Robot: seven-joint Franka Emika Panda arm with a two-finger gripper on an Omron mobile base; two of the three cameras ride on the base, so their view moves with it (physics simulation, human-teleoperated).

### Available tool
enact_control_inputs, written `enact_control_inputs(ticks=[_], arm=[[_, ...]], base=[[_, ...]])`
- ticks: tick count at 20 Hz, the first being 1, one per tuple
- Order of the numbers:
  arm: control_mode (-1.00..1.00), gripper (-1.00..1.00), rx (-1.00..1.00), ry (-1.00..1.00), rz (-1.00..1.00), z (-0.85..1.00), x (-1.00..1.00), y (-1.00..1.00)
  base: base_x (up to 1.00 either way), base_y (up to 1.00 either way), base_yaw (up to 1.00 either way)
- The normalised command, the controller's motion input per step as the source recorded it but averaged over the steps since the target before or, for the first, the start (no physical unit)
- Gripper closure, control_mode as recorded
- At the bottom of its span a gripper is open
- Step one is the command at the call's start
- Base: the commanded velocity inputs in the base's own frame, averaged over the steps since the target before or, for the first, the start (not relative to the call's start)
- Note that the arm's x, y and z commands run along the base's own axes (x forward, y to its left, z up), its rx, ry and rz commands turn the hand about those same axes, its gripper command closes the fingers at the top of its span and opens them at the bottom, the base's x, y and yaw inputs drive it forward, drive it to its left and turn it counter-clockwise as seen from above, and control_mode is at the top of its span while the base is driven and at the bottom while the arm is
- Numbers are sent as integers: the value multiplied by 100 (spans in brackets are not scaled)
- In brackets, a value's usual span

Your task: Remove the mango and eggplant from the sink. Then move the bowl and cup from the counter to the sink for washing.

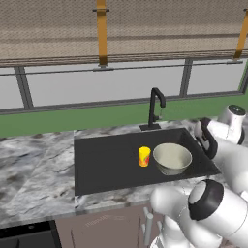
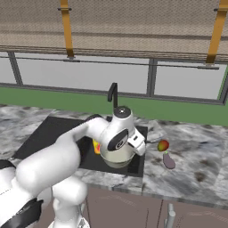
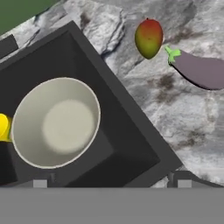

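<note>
You have the bowl [image 3: 54, 122] sitting upright inside the sink [image 3: 127, 131], toward its right end; the cup [image 1: 144, 156] stands upright just beside it, at the bowl's nine o'clock in the left base view; on the counter [image 3: 175, 109] past the sink's right rim the mango [image 3: 148, 38] lies just beside the eggplant [image 3: 199, 70], whose green stem end points at the fruit; your gripper [image 3: 111, 183] hangs above the sink's right edge, fingers spread wide, holding nothing.
</note>
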Motion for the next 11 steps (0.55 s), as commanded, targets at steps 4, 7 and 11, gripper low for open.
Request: enact_control_inputs(ticks=[4, 7, 11], arm=[[-100, -100, -18, -4, 23, 34, -37, 15], [-100, -100, -14, -5, 19, 29, -37, 22], [-100, -100, -14, -3, 17, 30, -38, 23]], base=[[0, 0, 0], [0, 0, 0], [0, 0, 0]])
